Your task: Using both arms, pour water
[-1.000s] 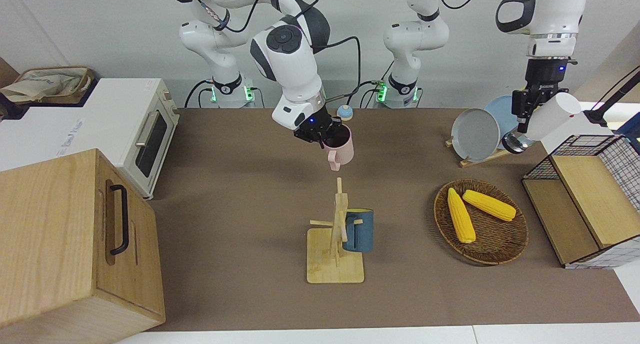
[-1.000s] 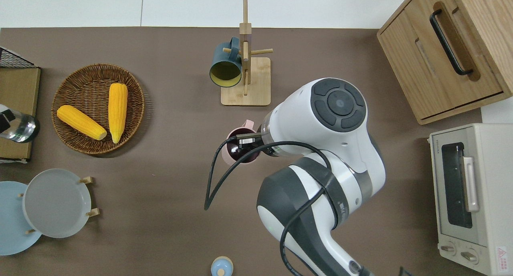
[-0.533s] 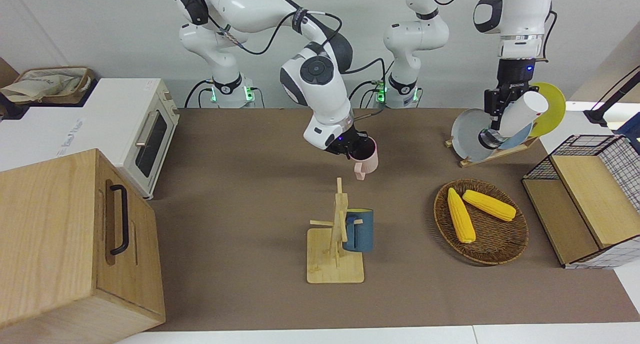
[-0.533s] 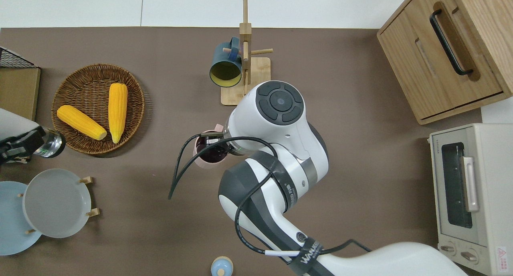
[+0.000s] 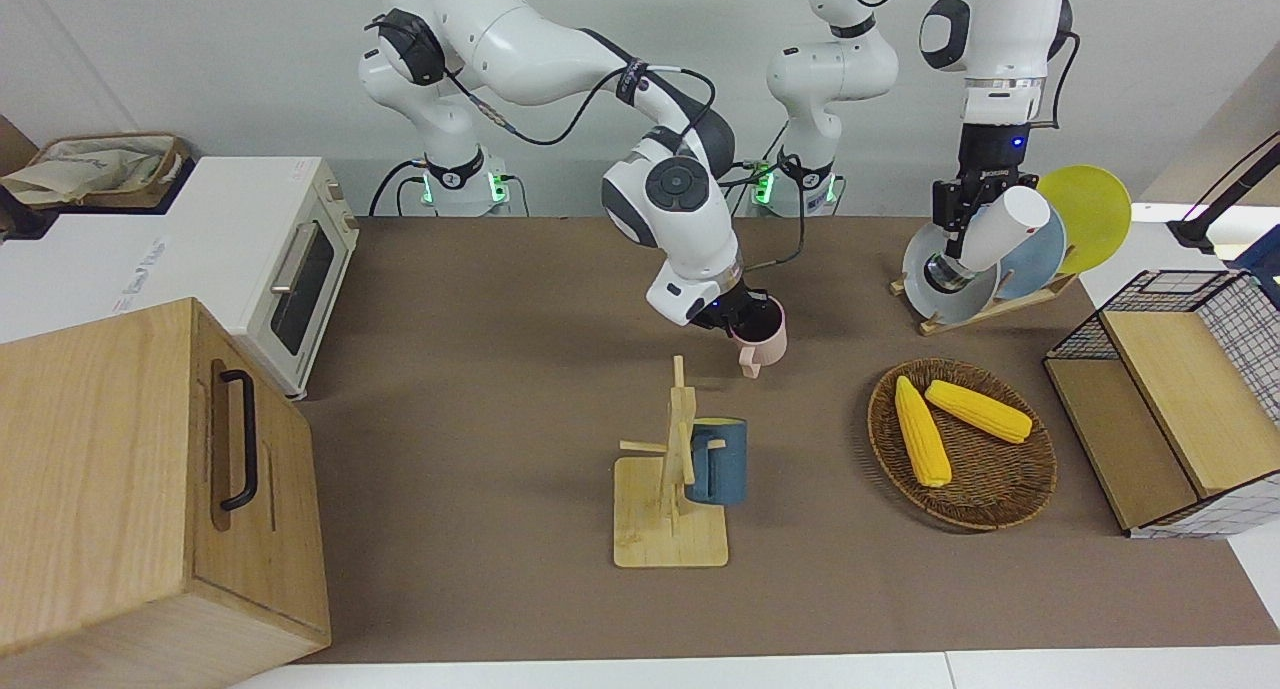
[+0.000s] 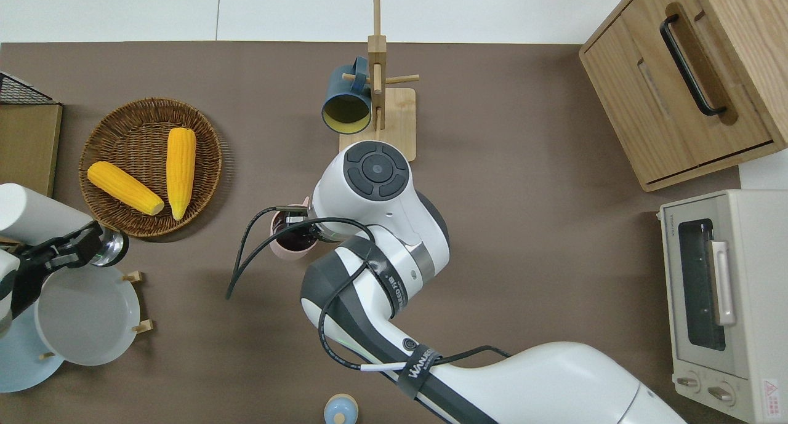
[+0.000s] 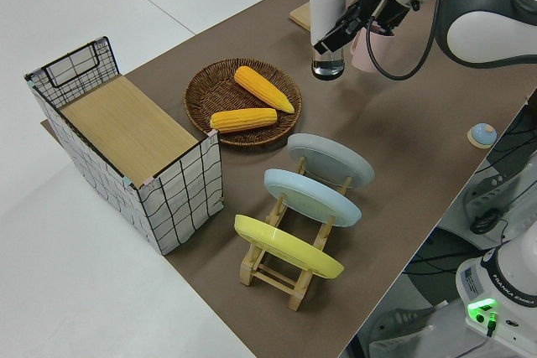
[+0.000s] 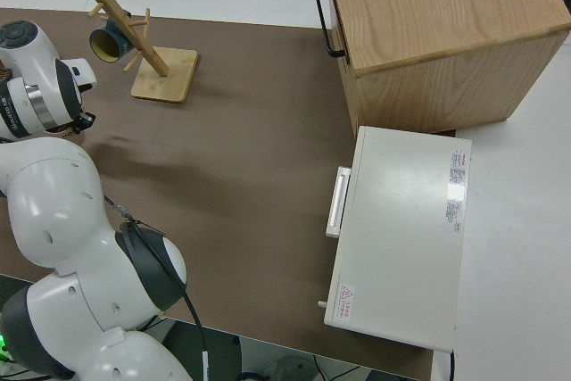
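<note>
Brown matting covers the table (image 5: 480, 389), backed by a pale wall along the top of the front view. Near that view's centre the right gripper (image 5: 742, 319) is pressed onto the rim of a pink ceramic mug (image 5: 762, 337), which is held upright over bare matting; in the overhead view the mug (image 6: 289, 239) sits left of centre with its dark mouth facing up. At the upper right of the front view the left gripper (image 5: 962, 231) is clamped around a tall white cylindrical bottle with a shiny metal base (image 5: 990, 237), carried tilted; overhead it shows at the left edge, over a wooden rack of grey, blue and yellow plates (image 5: 985, 269). Outward from the mug, a dark blue mug (image 5: 718, 461) hangs on a wooden peg stand (image 5: 668, 509) below centre, and a round wicker basket (image 5: 1000, 499) holding two yellow corn cobs (image 5: 922, 431) lies lower right. Both vessels are judged grasped and lifted, yet they are well apart; bringing the bottle over the mug and tipping it is judged to be what remains.
</note>
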